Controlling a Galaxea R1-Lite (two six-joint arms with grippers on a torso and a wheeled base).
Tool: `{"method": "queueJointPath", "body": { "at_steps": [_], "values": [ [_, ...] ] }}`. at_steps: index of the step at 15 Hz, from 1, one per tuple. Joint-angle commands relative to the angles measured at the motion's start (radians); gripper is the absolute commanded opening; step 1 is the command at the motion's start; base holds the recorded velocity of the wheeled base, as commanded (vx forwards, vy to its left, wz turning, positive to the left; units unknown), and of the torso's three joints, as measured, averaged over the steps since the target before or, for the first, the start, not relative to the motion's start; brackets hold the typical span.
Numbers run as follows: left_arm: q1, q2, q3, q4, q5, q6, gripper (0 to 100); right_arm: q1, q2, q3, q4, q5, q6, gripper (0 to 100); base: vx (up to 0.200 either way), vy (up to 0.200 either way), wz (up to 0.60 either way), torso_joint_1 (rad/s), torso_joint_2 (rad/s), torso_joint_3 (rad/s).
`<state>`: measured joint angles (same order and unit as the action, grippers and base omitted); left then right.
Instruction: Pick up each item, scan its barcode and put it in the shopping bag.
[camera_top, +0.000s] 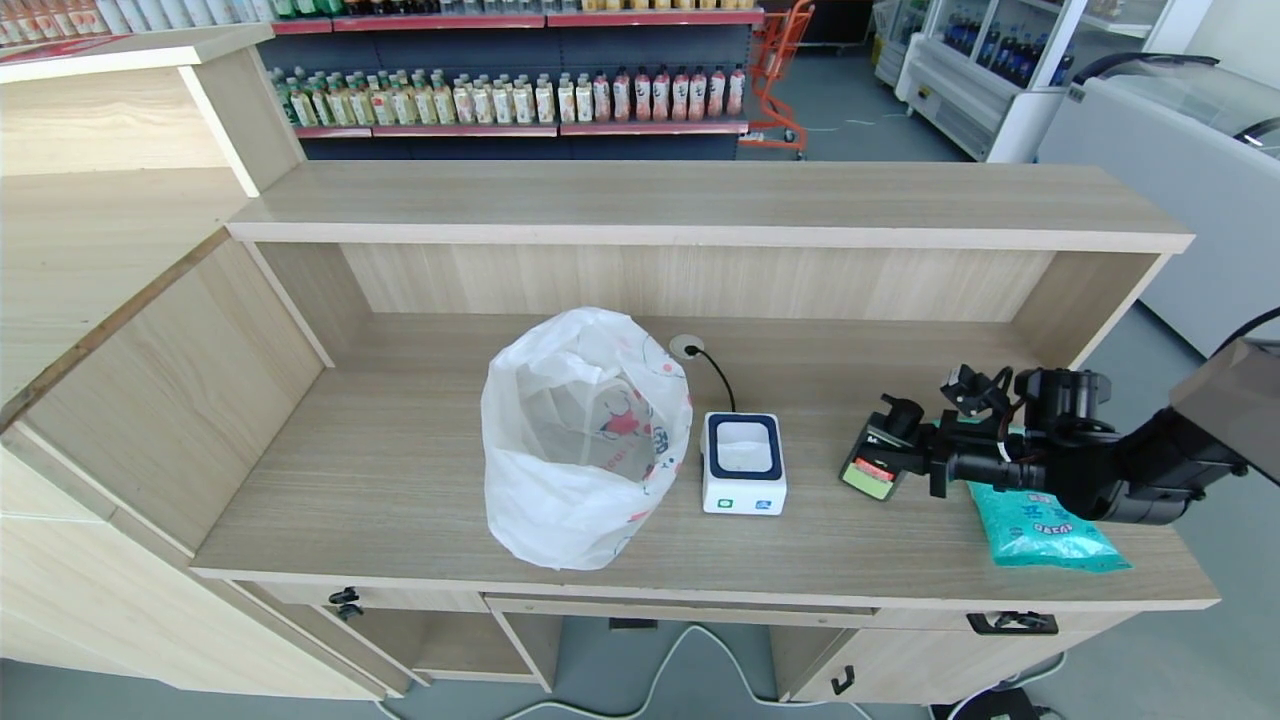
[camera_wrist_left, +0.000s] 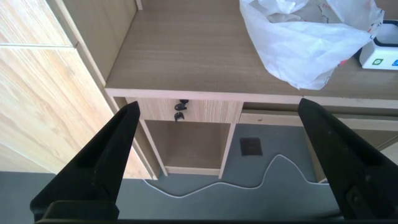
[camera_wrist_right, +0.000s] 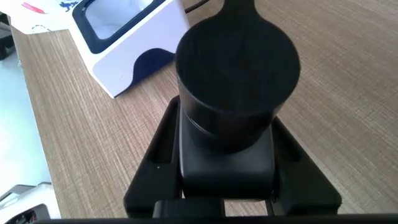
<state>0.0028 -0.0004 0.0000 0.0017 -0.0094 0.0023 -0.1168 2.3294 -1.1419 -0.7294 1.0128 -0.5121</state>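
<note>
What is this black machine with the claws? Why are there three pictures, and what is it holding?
It is a robot with two arms. Each arm ends in a claw called a gripper. The big picture comes from a camera on the robot's head, looking down at a wooden shop counter. On the counter are a white shopping bag, a small white scanner and a teal packet. The other two pictures come from cameras on the robot's wrists. The right gripper is pinching a small dark container near the scanner. The left gripper is open and holds nothing; it is out in front of the counter.
</note>
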Motion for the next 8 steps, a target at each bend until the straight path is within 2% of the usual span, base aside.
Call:
{"method": "queueJointPath", "body": {
  "at_steps": [1,4,6,8],
  "values": [
    [0.0,0.0,0.0,0.0,0.0,-0.001,100,0.003,-0.053,0.042,-0.002,-0.002,-0.014,0,0.0,0.0,0.0,0.0,0.0,0.0],
    [0.0,0.0,0.0,0.0,0.0,0.001,100,0.014,-0.235,0.143,0.034,0.006,-0.075,0,0.0,0.0,0.0,0.0,0.0,0.0],
    [0.0,0.0,0.0,0.0,0.0,0.001,100,0.037,-0.459,0.191,0.067,-0.006,-0.138,0,0.0,0.0,0.0,0.0,0.0,0.0],
    [0.0,0.0,0.0,0.0,0.0,0.001,100,0.134,-0.737,0.287,0.067,-0.118,-0.198,0,0.0,0.0,0.0,0.0,0.0,0.0]
  ]
}}
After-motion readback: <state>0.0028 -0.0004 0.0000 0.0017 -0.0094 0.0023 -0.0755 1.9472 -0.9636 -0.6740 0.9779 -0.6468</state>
